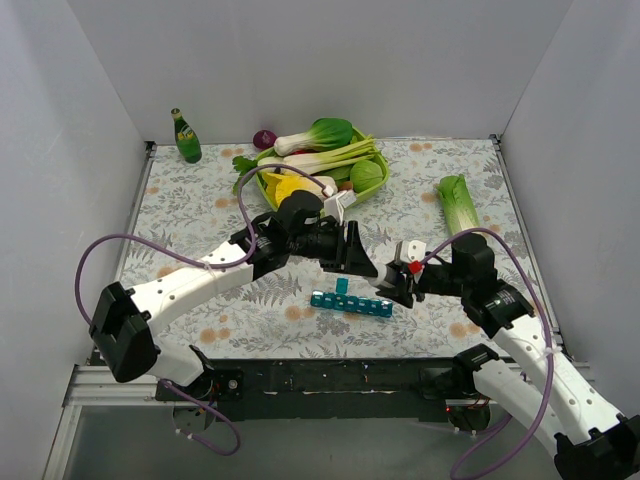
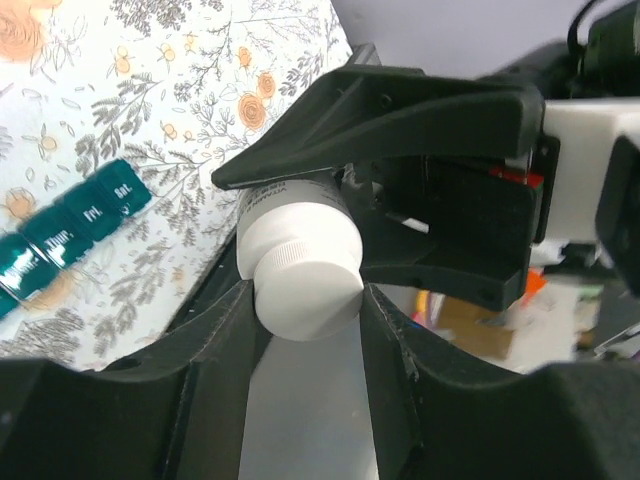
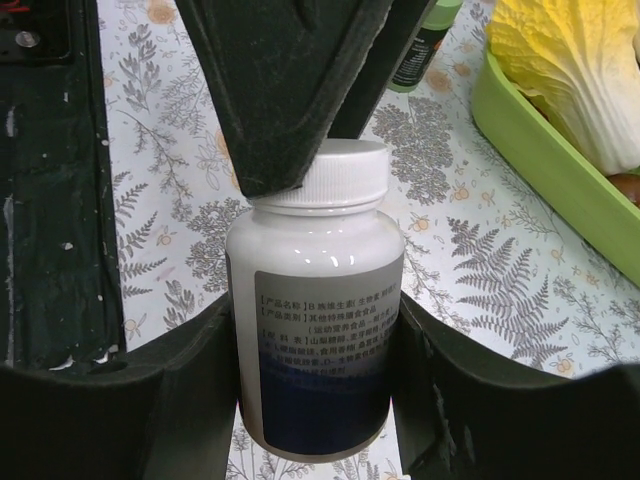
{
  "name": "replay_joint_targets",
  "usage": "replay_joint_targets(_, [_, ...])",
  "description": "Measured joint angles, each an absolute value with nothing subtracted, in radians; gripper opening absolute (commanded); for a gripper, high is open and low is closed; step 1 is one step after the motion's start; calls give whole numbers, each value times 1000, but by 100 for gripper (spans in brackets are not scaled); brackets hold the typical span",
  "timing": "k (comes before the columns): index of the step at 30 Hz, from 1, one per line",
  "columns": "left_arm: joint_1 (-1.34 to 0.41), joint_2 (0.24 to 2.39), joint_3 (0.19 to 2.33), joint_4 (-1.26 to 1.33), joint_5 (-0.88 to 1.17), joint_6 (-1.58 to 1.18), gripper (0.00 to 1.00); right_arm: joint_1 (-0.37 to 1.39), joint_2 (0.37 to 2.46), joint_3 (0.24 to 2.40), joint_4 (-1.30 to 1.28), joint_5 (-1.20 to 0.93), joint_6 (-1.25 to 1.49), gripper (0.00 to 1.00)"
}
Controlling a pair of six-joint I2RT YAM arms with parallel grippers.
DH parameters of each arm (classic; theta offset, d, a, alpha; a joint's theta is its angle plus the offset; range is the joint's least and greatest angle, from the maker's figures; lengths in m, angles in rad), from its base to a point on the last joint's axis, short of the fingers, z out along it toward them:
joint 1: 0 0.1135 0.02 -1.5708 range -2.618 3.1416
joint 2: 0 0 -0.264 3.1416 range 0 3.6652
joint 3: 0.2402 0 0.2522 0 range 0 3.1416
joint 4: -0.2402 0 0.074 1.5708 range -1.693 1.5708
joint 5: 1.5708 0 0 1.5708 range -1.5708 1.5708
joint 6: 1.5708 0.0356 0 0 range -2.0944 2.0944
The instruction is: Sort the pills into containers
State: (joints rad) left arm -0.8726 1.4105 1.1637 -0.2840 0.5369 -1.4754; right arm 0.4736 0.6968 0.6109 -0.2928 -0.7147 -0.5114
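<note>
Organiser (image 1: 351,303) lengthwise left to right

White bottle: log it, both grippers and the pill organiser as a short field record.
white bottle: held off the table, label toward the right wrist camera
cap: on, white
right gripper: shut on the bottle's body
left gripper: fingers on both sides of the cap, seemingly touching it
pill organiser: lying on the table between the arms, one lid apparently raised
</note>
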Motion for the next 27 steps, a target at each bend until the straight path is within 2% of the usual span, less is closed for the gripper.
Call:
replay_joint_targets(6, [-875, 1359, 1150, -301, 637, -1135, 27, 477, 691, 564, -207, -835, -330, 1])
replay_joint_targets(14, [-896, 1270, 1136, -398, 753, -682, 35, 494, 694, 386, 254, -1067, 171, 1])
replay_joint_targets(16, [-896, 1288, 1150, -434, 772, -622, 49, 491, 701, 341, 358, -1082, 297, 1])
replay_joint_targets(17, [-896, 1293, 1151, -443, 775, -600, 75, 489, 704, 322, 396, -1089, 355, 1])
replay_joint_targets(19, [-894, 1287, 1151, -450, 776, -570, 95, 479, 709, 298, 438, -1103, 454, 1])
replay_joint_targets(20, [-891, 1279, 1150, -441, 777, -569, 98, 474, 713, 292, 437, -1102, 482, 1])
replay_joint_targets(27, [-808, 1036, 1013, -206, 786, -794, 98, 458, 700, 299, 330, -1099, 438, 1])
